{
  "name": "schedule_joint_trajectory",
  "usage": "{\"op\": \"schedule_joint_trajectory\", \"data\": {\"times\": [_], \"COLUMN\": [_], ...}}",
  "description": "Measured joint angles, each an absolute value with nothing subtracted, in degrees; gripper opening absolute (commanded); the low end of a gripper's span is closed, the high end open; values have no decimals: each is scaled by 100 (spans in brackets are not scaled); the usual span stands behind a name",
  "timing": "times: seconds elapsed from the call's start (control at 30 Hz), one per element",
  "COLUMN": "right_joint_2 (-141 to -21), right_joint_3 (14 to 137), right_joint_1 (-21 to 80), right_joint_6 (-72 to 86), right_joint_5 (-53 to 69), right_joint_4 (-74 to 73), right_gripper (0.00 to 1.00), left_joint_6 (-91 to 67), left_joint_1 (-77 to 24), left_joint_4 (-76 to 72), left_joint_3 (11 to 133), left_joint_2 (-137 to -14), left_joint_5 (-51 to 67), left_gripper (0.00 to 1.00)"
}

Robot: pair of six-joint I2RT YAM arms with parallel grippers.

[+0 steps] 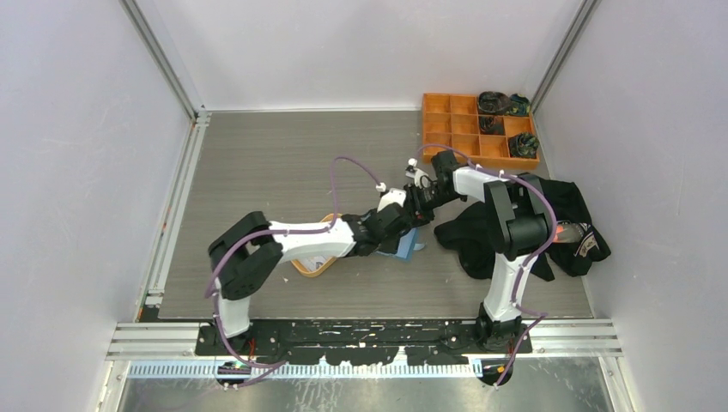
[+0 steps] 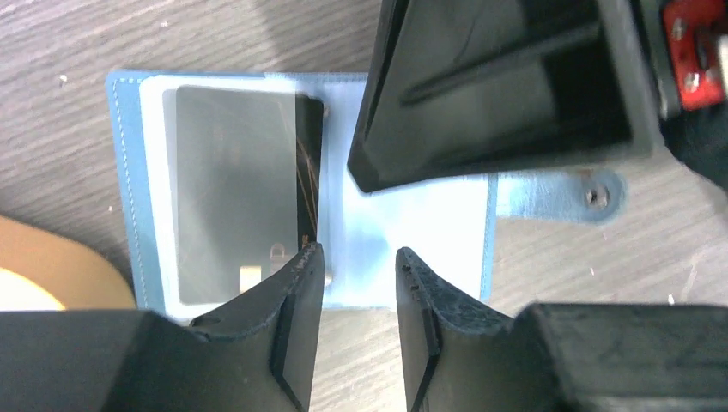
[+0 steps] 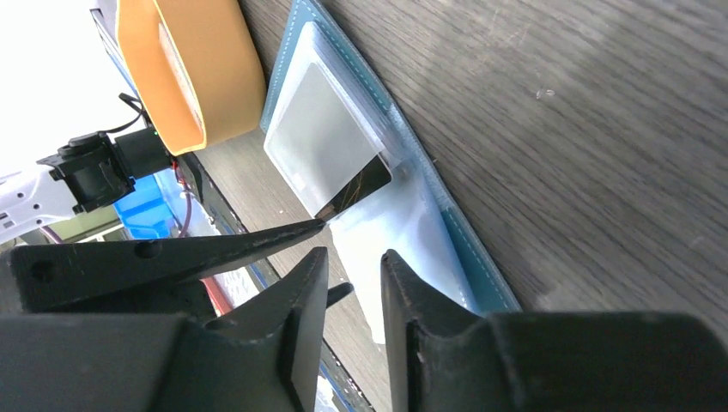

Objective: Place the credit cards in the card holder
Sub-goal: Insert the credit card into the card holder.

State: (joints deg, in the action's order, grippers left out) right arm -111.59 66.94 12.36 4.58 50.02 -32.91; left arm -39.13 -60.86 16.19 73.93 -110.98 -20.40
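Grey wood-grain tabletop (image 1: pixel 257 172) fills your workspace, boxed in by plain white walls (image 1: pixel 86 129), with an orange plastic compartment box (image 1: pixel 479 129) in the far right corner and a heap of black cloth (image 1: pixel 515 232) beside the right arm. You will find the small blue fold-over card holder (image 2: pixel 429 240) lying open and flat near the middle of the table, just beside the orange oval tray (image 2: pixel 51 266) that sits under your left arm. In your left wrist view its long axis runs left to right, the snap-button tab (image 2: pixel 575 197) pointing right and the clear pockets facing up. One dark credit card (image 2: pixel 240 193) sits in the left-hand pocket, long side across the holder; its edge nearest the fold shows bare beyond the pocket's film. Your left gripper (image 2: pixel 359 279) hangs over the holder's near edge at the fold with its fingers parted and nothing between them. Your right gripper (image 3: pixel 354 283) comes in from the opposite side, over the tab-side pocket, its fingers set a narrow gap apart and also holding nothing. Whether either gripper touches the holder cannot be told from these views.
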Motion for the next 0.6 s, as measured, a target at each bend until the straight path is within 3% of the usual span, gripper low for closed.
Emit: {"op": "schedule_joint_trajectory", "data": {"times": [0.33,0.6], "right_joint_2": [-11037,-11037], "right_joint_3": [6694,6700], "right_joint_1": [1243,1500], "right_joint_6": [331,438], "right_joint_5": [4757,4060], "right_joint_4": [-3301,-3286], "right_gripper": [10,7], "left_joint_6": [-3312,-3098], "left_joint_1": [-5959,-5033], "left_joint_4": [517,596], "left_joint_3": [6219,6296], "left_joint_2": [-9870,-9994], "left_joint_5": [-1343,-1225], "left_gripper": [40,18]}}
